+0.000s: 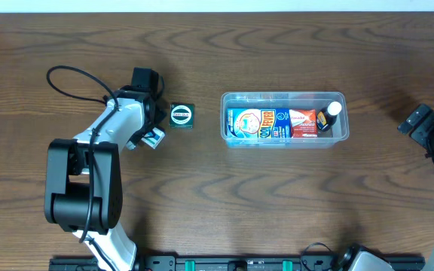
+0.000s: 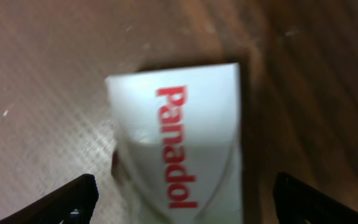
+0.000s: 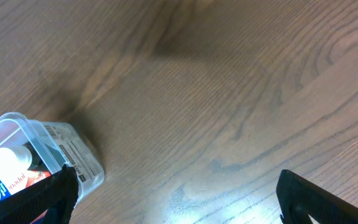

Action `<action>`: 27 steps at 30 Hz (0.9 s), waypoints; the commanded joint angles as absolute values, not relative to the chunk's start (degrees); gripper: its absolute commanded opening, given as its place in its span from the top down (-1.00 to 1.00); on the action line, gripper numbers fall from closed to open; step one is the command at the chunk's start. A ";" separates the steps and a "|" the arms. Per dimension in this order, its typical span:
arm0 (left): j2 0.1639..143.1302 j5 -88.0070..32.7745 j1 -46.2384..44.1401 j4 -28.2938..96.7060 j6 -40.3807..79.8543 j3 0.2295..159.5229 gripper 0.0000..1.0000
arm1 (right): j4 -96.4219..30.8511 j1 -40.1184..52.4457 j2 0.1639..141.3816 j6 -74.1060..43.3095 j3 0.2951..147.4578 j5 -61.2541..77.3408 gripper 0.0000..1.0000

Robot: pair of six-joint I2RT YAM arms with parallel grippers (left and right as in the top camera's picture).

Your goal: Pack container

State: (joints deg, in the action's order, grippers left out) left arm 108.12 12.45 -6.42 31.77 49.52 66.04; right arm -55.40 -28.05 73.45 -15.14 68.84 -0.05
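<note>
The container [image 1: 283, 95], a clear plastic bin, lies right of the table's centre. It holds a blue carton [image 1: 257, 124], a red packet [image 1: 304, 123] and a small dark bottle with a white cap [image 1: 328, 115]. My left gripper [image 1: 151, 134] points down at a white Panadol box [image 2: 179, 143] lying on the wood. Its fingers [image 2: 73, 199] stand open on either side of the box with a gap on each side. My right gripper [image 3: 179, 186] hangs open over bare wood at the far right, and a corner of the container [image 3: 61, 149] shows beside its left finger.
A small dark green box with a round white label [image 1: 181, 115] lies on the table between the left arm and the container. The left arm's cable [image 1: 74, 75] loops over the wood at the back left.
</note>
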 commanded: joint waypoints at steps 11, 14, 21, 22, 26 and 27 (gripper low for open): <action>107.70 13.61 -6.00 29.19 40.49 65.93 -0.97 | -55.31 -28.53 73.52 -16.05 69.65 -0.62 -0.98; 107.70 13.61 -6.00 28.95 40.53 65.93 -0.96 | -55.31 -28.53 73.52 -16.05 69.65 -0.62 -0.99; 107.70 13.58 -6.00 29.12 40.53 65.91 -0.96 | -55.31 -28.53 73.52 -16.05 69.65 -0.62 -0.98; 107.70 13.56 -6.00 29.30 40.60 65.91 -0.96 | -55.31 -28.53 73.52 -16.05 69.65 -0.62 -0.99; 107.70 12.58 -5.69 30.06 43.75 65.91 -0.96 | -55.31 -28.53 73.52 -16.05 69.65 -0.62 -0.99; 107.70 11.33 -5.50 29.76 43.72 65.91 -0.96 | -55.31 -28.53 73.52 -16.05 69.65 -0.62 -0.99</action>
